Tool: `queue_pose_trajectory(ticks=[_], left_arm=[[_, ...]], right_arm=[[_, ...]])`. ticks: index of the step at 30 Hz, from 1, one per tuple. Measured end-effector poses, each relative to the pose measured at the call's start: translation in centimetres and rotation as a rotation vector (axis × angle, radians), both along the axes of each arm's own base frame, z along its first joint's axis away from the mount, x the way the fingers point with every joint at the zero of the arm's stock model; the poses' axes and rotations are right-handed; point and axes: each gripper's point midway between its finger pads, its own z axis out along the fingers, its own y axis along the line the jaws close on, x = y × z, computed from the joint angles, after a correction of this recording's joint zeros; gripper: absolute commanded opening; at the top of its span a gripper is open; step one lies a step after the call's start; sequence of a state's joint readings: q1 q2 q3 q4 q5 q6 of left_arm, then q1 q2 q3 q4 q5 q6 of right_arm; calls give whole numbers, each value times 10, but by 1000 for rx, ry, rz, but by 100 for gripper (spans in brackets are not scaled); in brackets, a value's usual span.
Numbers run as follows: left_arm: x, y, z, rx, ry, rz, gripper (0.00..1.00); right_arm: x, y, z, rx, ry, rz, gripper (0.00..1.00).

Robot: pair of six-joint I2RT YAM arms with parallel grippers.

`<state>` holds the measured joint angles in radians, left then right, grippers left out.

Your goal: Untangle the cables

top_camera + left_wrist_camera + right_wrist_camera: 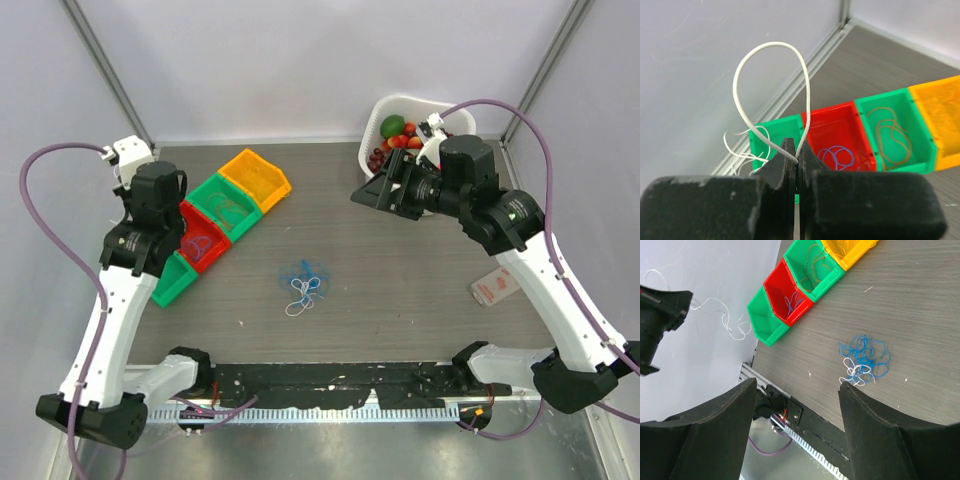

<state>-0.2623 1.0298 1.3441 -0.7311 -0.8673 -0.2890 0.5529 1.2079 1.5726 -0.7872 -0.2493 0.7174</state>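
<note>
A small bunch of blue and white cables (303, 283) lies on the table's middle, and shows in the right wrist view as the same tangle (865, 359). My left gripper (797, 160) is shut on a white cable (808, 95) that loops up above the fingertips, raised over the near end of the bin row. The red bin (840, 131) holds blue loops and the green bin (900, 107) beside it holds yellow-orange loops. My right gripper (797, 385) is open and empty, held high at the back right (368, 195), apart from the bunch.
A row of bins runs diagonally at the left: yellow (255, 178), green (228, 205), red (203, 235), small green (175, 280). A white basket of fruit (395, 110) stands at the back right. A small packet (495, 287) lies at the right.
</note>
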Motion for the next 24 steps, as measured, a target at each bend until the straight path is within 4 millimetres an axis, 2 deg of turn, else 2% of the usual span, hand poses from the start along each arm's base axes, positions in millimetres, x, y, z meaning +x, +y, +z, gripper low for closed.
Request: queue_pose_trajectory(ticks=[2,6,8,12,15,18,21,24], left_arm=[[4,14,-18,-11,24,53,0],[16,38,-69,-57,102,120,0],[23,45,-87,-69,140,135,0],[36,48,-91,-80,134,137,0],[45,51,-88,-87,112,141,0],[54,63,-86,-112,82,180,0],[60,76,-97,-154,85,221,0],[65,80,-112,-196,108,224,0]], right_arm=[[-2,-1,-3,-11,6,13,72],[-3,-7,-12,-38,6,22,72],[-4,-12,-18,-52,15,16,72],[-4,-20,-23,-64,31,1,72],[-5,-25,-26,-72,34,-9,72],[-5,-28,-26,-74,30,-15,72],[-5,-29,-26,-74,31,-12,72],[-5,-31,-27,-82,31,-12,72]])
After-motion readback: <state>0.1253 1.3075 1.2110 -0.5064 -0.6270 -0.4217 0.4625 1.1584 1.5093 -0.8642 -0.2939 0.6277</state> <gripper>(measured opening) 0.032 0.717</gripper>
